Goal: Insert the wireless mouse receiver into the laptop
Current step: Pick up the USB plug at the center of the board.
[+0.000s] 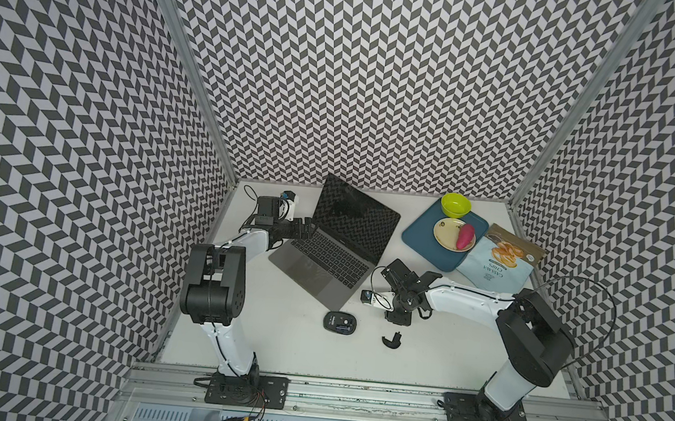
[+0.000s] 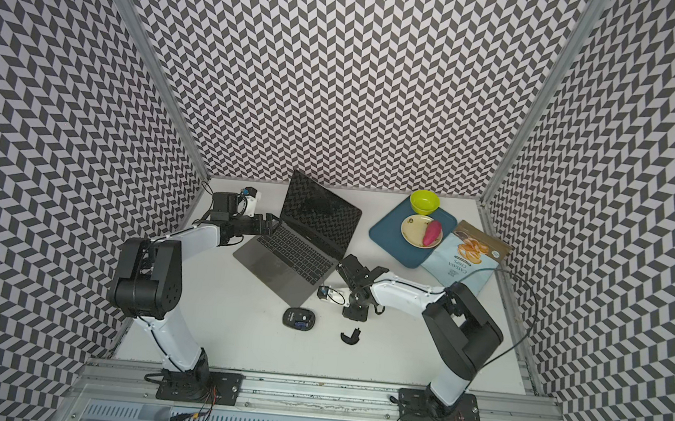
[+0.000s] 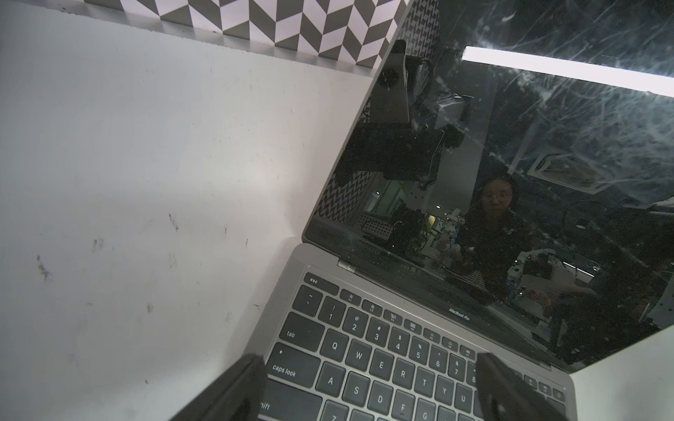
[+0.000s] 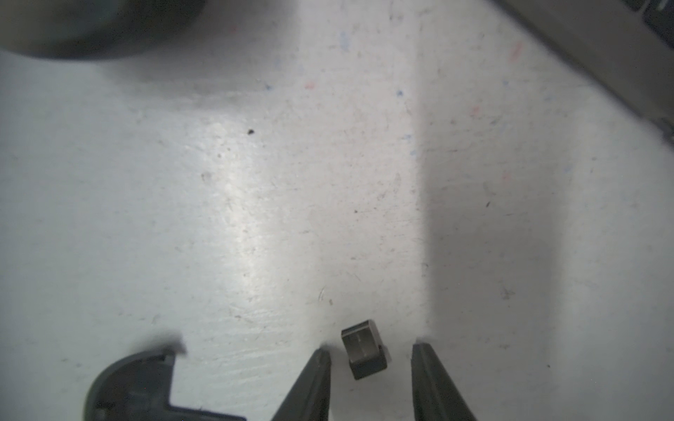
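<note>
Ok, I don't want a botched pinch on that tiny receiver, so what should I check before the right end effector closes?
1. Receiver between the fingers of the right end effector: ok, with a gap on each side.
2. Receiver squared to the fingers: not ok, it lies askew on the table.
3. Cover clear of the fingers: ok, it lies apart from them.
4. Left end effector bracing the laptop: not ok. It is open above the laptop, not touching it.
5. Laptop port in sight: cannot tell, no view shows one.
</note>
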Motion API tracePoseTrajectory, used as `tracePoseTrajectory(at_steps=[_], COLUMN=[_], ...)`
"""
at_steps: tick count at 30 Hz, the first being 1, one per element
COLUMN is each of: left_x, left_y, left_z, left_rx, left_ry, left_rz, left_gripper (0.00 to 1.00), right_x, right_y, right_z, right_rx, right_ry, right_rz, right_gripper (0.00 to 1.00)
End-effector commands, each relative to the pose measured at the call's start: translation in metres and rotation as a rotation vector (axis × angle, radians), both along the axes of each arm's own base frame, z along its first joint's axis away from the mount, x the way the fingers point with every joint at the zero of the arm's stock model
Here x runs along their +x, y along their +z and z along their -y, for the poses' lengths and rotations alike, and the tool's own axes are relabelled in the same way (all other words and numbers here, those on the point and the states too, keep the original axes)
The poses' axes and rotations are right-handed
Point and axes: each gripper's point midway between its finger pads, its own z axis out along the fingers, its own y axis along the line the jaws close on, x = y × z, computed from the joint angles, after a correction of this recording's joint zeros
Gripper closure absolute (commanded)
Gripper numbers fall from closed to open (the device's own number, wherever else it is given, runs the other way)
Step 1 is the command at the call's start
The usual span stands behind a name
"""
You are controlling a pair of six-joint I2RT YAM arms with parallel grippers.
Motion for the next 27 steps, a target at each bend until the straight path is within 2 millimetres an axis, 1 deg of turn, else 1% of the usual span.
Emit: tracePoseTrajectory(at_steps=[1, 10, 14, 22, 27], left_x=[0.006, 0.006, 0.007, 0.006, 0.007], left_y=[0.005, 0.002, 0.003, 0.002, 0.0], left_z=[0.003, 0.003, 0.004, 0.004, 0.002], left_rx=[-0.001, -0.008, -0.011, -0.01, -0.009], left_ry=[-0.022, -0.027, -0.028, -0.026, -0.017], left_rz=[0.015, 0.007, 0.009, 0.006, -0.001], left_gripper=[0.05, 0.05, 0.05, 0.05, 0.05], right_x=[-0.002, -0.015, -0.017, -0.016, -0.012], right_y=[-0.004, -0.007, -0.005, -0.008, -0.01], right_z=[-0.006, 0.01, 0.016, 0.016, 0.01], right_rx=[0.002, -0.041, -0.061, -0.07, -0.063], right_ry=[0.009, -0.029, -0.042, -0.051, -0.065], right_rz=[-0.031, -0.081, -0.074, -0.085, -0.087], right_gripper=[0.66, 0.72, 0.74, 0.79, 0.81])
